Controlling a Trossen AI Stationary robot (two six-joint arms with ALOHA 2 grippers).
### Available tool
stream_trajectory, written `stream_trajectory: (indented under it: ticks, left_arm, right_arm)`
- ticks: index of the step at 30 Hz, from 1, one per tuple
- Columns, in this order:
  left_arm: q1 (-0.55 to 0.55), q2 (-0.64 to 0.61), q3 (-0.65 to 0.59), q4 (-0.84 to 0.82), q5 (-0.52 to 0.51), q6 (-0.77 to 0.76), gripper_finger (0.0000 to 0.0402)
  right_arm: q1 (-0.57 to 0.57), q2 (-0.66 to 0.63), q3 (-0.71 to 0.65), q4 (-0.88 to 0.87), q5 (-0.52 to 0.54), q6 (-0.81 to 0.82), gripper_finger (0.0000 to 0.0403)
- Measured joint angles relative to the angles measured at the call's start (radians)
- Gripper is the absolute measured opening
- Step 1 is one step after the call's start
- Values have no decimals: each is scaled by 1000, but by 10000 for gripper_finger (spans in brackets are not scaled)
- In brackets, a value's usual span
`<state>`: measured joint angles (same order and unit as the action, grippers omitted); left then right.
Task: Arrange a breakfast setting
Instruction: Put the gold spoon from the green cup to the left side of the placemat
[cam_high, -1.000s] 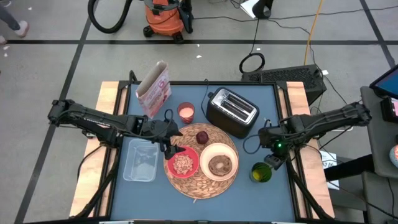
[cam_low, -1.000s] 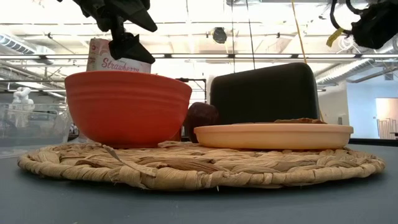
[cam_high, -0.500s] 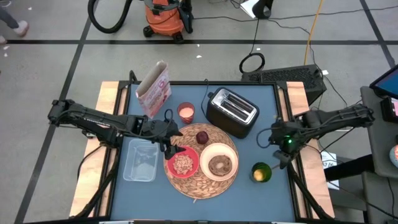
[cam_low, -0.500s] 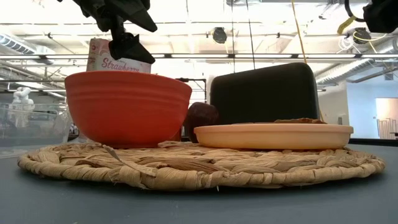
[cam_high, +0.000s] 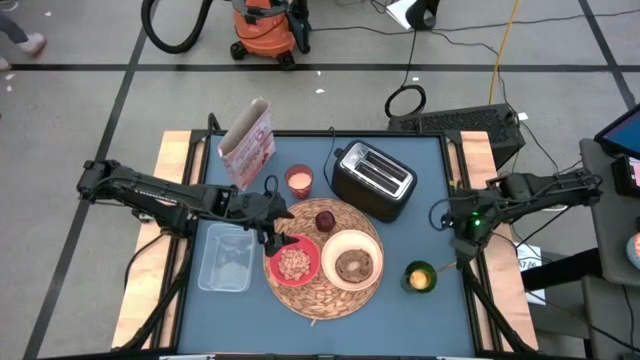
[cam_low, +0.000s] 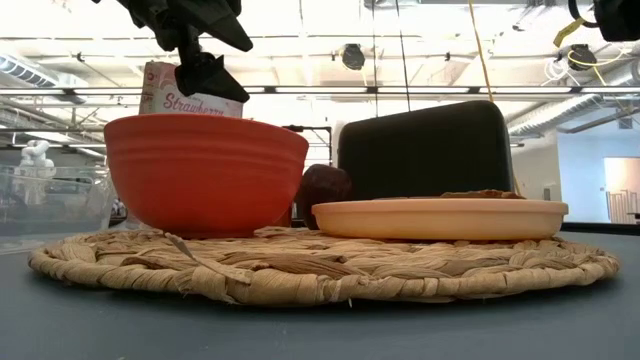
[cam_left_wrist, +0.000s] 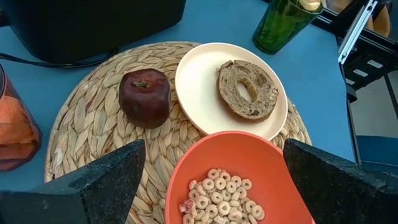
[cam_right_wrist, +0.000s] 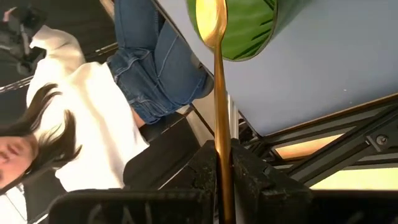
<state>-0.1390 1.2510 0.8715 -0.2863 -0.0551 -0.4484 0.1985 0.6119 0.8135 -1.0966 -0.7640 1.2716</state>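
On blue table (cam_high: 400, 250) — straw mat (cam_high: 325, 290).

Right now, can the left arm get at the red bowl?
Probably yes. The left gripper hangs open just above the small red bowl, at its rim on the woven mat. Nothing sits between them; the dark red fruit is beside it.

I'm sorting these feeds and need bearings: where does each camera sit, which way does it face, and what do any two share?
High view: overhead, straight down on the table; both arms show, left claw over the straw mat, right claw at the right edge.
Low view: table height, level across the mat at the red bowl and plate; left claw above the bowl.
Left wrist view: above the bowl, facing fruit and toast; open fingers at bottom.
Right wrist view: faces the green cup; claw shut on the gold spoon; a person beyond.
Left wrist and low share bowl, fruit, plate.
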Motion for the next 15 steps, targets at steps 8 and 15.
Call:
stream_trajectory:
  ticks: [8,15]
  left_arm:
    - [0,0,0,0,0,0,386]
    - [0,0,0,0,0,-1,386]
  right_arm:
    - [0,-37,0,2,2,0,18]
    - [0,-48,0,151,80,-37,18]
